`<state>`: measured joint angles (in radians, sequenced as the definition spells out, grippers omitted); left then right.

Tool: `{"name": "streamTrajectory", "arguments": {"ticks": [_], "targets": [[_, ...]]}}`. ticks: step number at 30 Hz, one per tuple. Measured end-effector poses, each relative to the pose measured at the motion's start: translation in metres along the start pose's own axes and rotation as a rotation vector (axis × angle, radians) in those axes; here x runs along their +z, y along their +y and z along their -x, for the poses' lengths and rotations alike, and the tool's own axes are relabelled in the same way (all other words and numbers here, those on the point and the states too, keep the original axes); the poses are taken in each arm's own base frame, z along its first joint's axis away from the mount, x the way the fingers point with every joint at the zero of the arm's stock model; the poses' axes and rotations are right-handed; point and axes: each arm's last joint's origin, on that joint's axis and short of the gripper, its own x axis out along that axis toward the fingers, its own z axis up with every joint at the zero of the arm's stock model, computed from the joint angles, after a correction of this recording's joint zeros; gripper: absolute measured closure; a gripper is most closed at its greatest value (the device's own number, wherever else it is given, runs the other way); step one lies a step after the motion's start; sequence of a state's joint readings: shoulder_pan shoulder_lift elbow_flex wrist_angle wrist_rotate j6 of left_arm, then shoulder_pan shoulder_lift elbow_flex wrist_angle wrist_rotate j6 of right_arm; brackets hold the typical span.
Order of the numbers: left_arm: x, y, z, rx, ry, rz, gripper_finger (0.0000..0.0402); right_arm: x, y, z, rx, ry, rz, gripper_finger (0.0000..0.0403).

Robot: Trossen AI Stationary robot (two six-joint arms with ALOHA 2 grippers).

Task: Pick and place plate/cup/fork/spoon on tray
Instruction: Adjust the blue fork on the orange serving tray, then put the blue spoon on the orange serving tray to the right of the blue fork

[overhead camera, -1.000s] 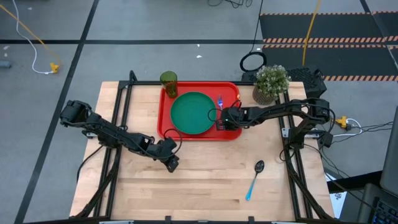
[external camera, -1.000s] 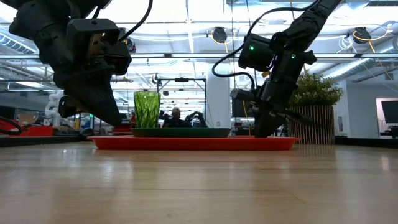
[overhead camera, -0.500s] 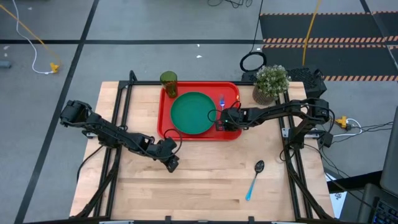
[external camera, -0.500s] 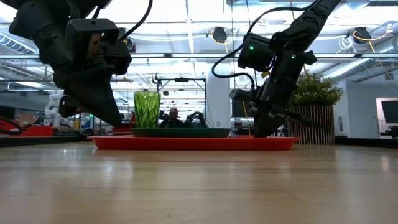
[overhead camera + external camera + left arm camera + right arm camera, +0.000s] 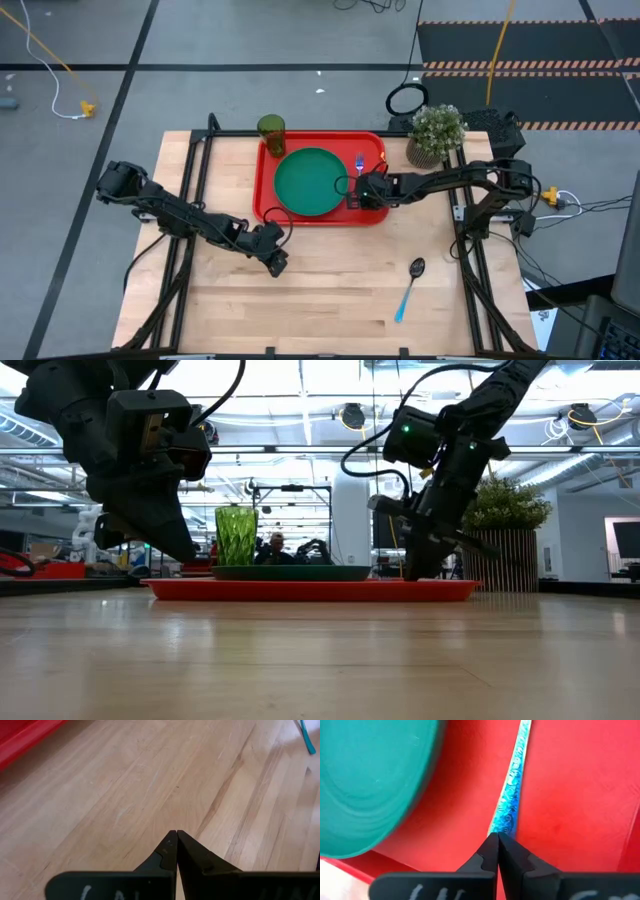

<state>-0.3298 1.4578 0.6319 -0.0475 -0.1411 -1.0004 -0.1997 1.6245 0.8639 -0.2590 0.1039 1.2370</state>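
The red tray [image 5: 375,215] lies at the table's far middle, with the dark-green plate [image 5: 313,182] on it. The olive cup [image 5: 270,128] stands at the tray's far left corner. My right gripper [image 5: 361,181] is over the tray's right part, just right of the plate, and is shut on the blue-handled fork [image 5: 360,164]. The fork's tines point toward the far edge. The spoon [image 5: 409,285] lies on the table at the near right. My left gripper [image 5: 278,266] is shut and empty, low over the table in front of the tray. My right gripper pinches the fork's blue handle at its free end [image 5: 501,822] between its two fingertips. The fingers slant down from the table's right side and lie roughly along the fork. The fork reaches out ahead of the fingers, low over the tray. Whether its tines touch the tray I cannot tell.
A potted plant [image 5: 436,132] stands just beyond the tray's far right corner, close to my right arm. Bare wooden table [image 5: 330,300] lies between the tray's near rim and the near edge. The spoon's handle also shows in the left wrist view [image 5: 306,730].
My right gripper has risen slightly and tipped while staying shut on the fork. The fork's tine end has swung a little toward the table's right, away from the plate.
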Motion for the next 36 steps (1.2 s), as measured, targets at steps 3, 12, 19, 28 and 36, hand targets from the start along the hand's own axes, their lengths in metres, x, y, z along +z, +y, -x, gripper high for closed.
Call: {"name": "streamTrajectory", "arguments": {"ticks": [3,12,19,28,36], "targets": [[0.000,0.000,0.000,0.001,0.000,-0.001,0.0396,0.001,0.000,0.005,0.004,-0.001,0.007,0.0403],[-0.001,0.000,0.000,0.001,0.002,-0.005,0.0396,-0.010,-0.010,0.047,-0.058,0.043,0.068,0.0403],[-0.003,-0.002,0.000,-0.004,0.007,-0.028,0.0396,-0.038,-0.024,0.087,-0.125,0.147,0.028,0.0403],[-0.004,-0.003,0.001,-0.007,0.010,-0.073,0.0396,-0.085,-0.026,0.120,-0.061,0.195,-0.076,0.0393],[-0.006,-0.006,0.001,-0.030,0.001,-0.063,0.0396,-0.122,-0.033,0.130,-0.105,0.251,-0.121,0.0335]]}}
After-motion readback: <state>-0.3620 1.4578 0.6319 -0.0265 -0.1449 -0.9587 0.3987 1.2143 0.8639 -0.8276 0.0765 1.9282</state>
